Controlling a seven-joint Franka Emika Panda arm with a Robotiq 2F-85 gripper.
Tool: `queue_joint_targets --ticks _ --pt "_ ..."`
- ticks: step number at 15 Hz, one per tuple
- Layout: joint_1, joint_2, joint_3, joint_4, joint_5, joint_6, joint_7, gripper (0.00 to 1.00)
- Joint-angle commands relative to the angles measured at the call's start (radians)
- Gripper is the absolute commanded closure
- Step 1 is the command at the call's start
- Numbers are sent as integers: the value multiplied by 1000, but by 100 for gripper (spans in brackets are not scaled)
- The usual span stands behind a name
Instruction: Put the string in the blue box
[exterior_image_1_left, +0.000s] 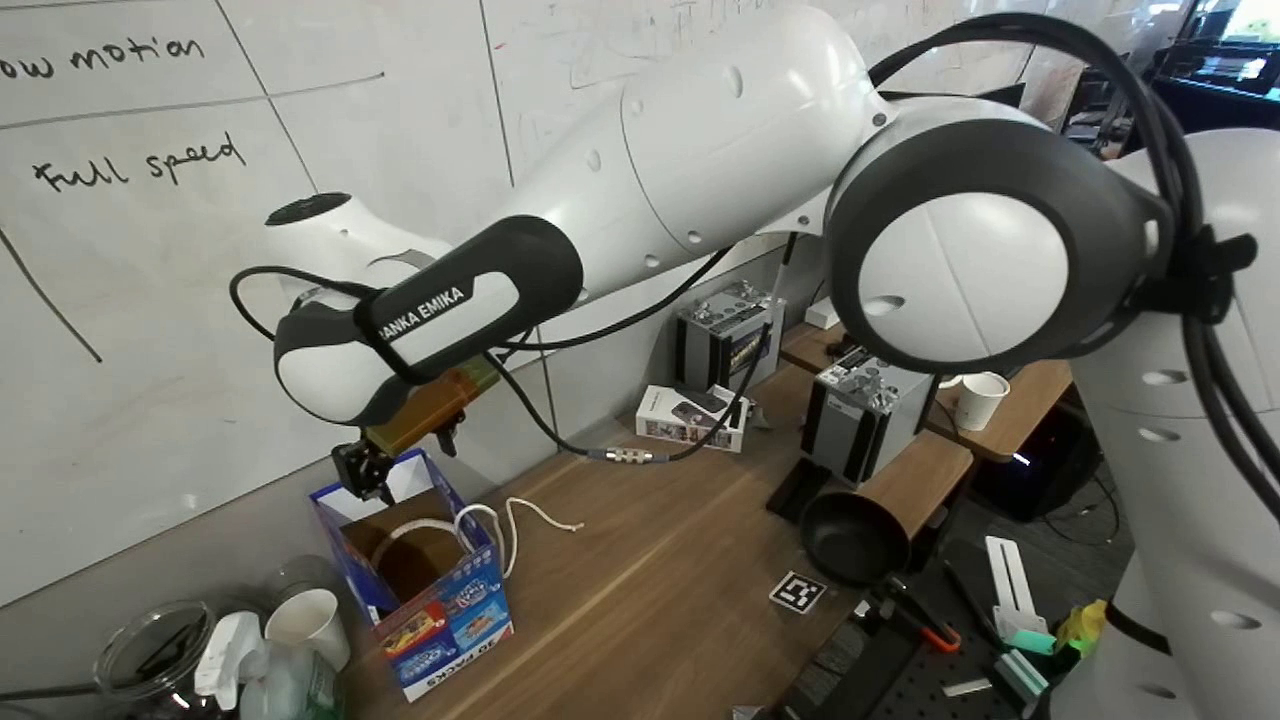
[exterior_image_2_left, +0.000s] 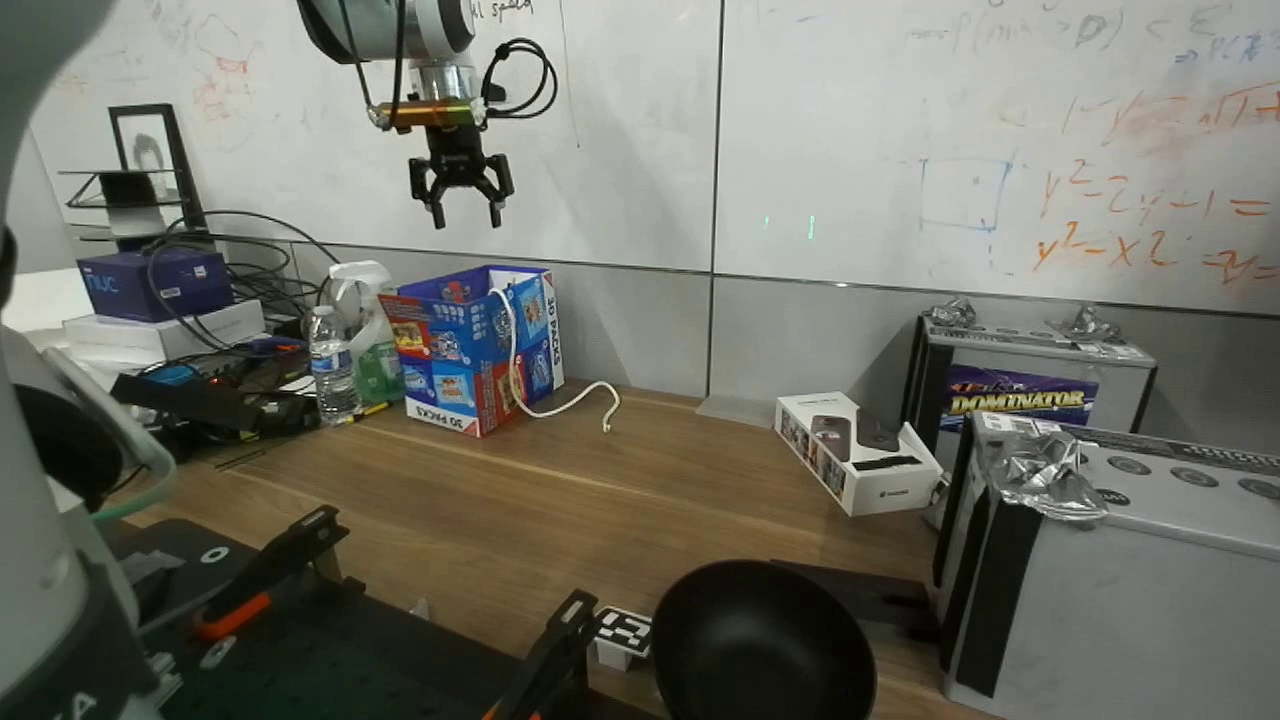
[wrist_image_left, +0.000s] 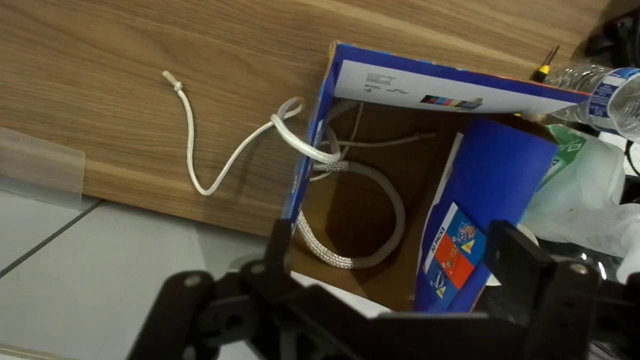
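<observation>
The blue box (exterior_image_2_left: 440, 350) stands open-topped on the table against the wall, printed on its sides and brown inside (wrist_image_left: 360, 215). Part of the white string (wrist_image_left: 190, 135) hangs over one box wall, and its knotted end lies on the wood outside. Inside the box sits a thicker braided white ring (wrist_image_left: 400, 215) among thin strands; whether it is all one cord I cannot tell. Above the box my gripper (exterior_image_2_left: 467, 213) points down with its jaws apart and nothing between them. In the wrist view the gripper (wrist_image_left: 390, 232) spans the box opening from higher up.
A water bottle (exterior_image_2_left: 333, 365), a spray bottle (exterior_image_2_left: 375, 330) and a white cup (exterior_image_1_left: 310, 625) crowd one side of the box. A whiteboard (exterior_image_2_left: 620, 130) rises behind. Farther along the table are a white carton (exterior_image_2_left: 870, 490), grey device boxes (exterior_image_2_left: 1150, 590) and a black pan (exterior_image_2_left: 760, 640).
</observation>
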Motion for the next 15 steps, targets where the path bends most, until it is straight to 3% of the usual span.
queue_joint_targets --ticks 1,8,15 --pt "6 -27 -52 -43 -13 27 93 0" --pt "27 5 -141 -37 -10 7 455 0" --pt "25 38 -159 -60 5 -28 823 0"
